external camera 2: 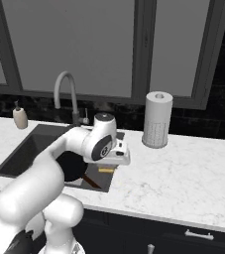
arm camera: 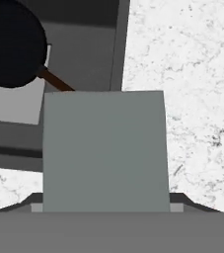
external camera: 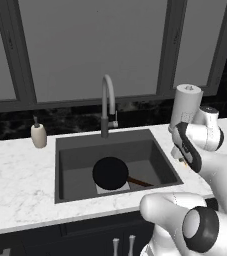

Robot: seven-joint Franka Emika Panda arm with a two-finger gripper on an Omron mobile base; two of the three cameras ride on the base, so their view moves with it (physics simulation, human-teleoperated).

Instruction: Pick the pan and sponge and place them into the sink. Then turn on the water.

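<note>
Step in hand: I judge I am carrying the sponge (arm camera: 103,150) to the sink (external camera: 75,150); the pan (external camera: 110,172) already lies inside it.
Gripper: my gripper (external camera 2: 112,163) hangs just over the sink's right rim, pinching the sponge as far as I can judge. The sponge sits so close to the hand camera that it hides my finger tips.
Sponge, place: held above the line where the tabletop (external camera 2: 183,168) meets the basin, partly over each.
Sponge, look: a flat rectangle. Its green-grey face is turned to the hand camera, and a thin yellow edge shows below my hand in the right base view.
Doing it well: I should shift further toward the sink's middle before letting go, so the whole sponge clears the rim and drops onto the basin floor beside the pan rather than onto the tabletop edge.
Pan: round and black, resting on the light grey square, its reddish-brown handle pointing toward the sink's front right corner.
Risk: a release here could leave the sponge balanced on the rim.
Left to do: the faucet (external camera: 106,100) at the sink's back edge is untouched, with no water visible.
</note>
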